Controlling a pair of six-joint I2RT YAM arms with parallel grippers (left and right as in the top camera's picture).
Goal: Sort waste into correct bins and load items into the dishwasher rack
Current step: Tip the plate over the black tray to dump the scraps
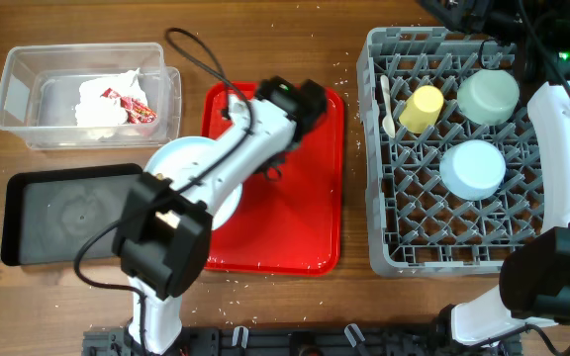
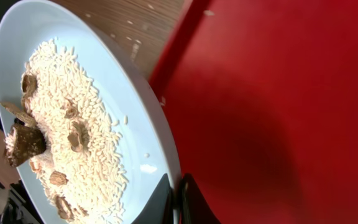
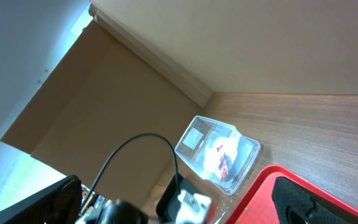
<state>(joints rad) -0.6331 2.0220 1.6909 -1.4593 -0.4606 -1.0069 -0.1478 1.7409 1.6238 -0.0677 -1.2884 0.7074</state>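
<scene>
We see the left end effector pinching the rim of the light blue plate, which carries white rice and brownish scraps at the left edge of the red tray, near the black tray. The right end effector, barely in frame, stands spread wide and empty. In the clear tub on the table lie the napkin and red wrapper. The rack holds the yellow cup, green bowl, blue bowl and a white utensil.
</scene>
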